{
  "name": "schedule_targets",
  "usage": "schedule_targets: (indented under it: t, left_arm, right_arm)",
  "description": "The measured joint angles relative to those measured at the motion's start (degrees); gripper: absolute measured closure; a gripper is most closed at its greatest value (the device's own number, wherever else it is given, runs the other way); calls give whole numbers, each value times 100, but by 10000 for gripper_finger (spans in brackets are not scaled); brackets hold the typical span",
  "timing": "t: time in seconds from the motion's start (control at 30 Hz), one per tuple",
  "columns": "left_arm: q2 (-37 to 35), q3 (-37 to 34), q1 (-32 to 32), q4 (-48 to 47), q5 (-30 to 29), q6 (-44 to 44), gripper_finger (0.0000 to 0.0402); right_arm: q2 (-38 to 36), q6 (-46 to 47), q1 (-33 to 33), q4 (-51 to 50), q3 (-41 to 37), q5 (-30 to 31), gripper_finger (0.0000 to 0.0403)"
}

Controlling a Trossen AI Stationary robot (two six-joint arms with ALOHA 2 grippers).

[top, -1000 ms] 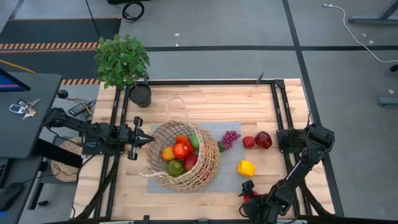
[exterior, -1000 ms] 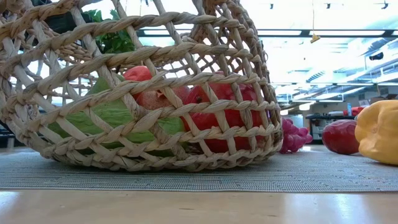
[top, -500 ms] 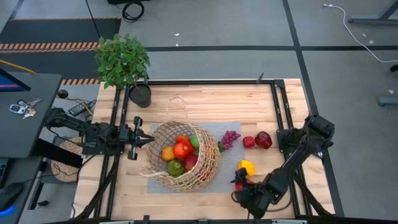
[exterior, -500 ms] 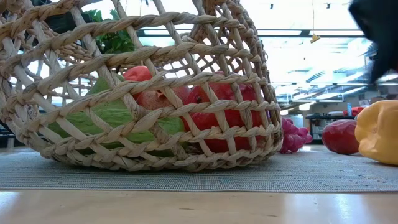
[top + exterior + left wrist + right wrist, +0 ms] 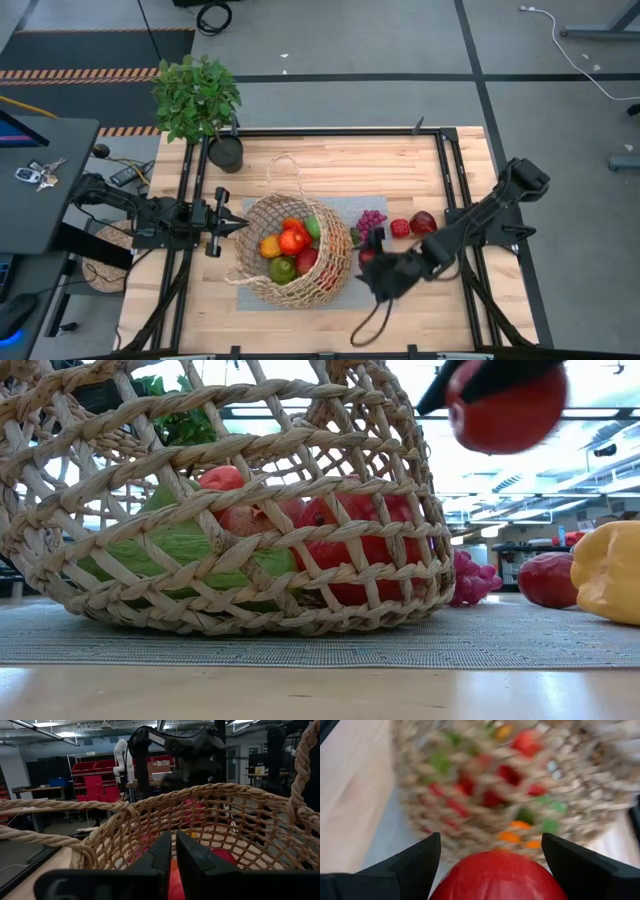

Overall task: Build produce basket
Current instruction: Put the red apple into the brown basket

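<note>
High view, right gripper (image 5: pixel 372 258) now beside basket (image 5: pixel 292 250), carrying red fruit (image 5: pixel 505 405)

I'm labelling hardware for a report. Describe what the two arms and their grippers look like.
Both arms are dark, near-black jointed links. The left gripper ends in two slim black fingers with flat inner faces, tapering to a point from above. The right gripper has broad, wedge-shaped black fingers. A thin dark cable loops below the right arm.
</note>
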Motion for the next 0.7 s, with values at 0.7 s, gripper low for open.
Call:
schedule_targets:
  t: [0.7]
  left_arm:
    - [1, -1, 0, 0, -1, 0, 371]
  right_arm:
    - [-1938, -368, -2382, 1521, 7, -1373, 55]
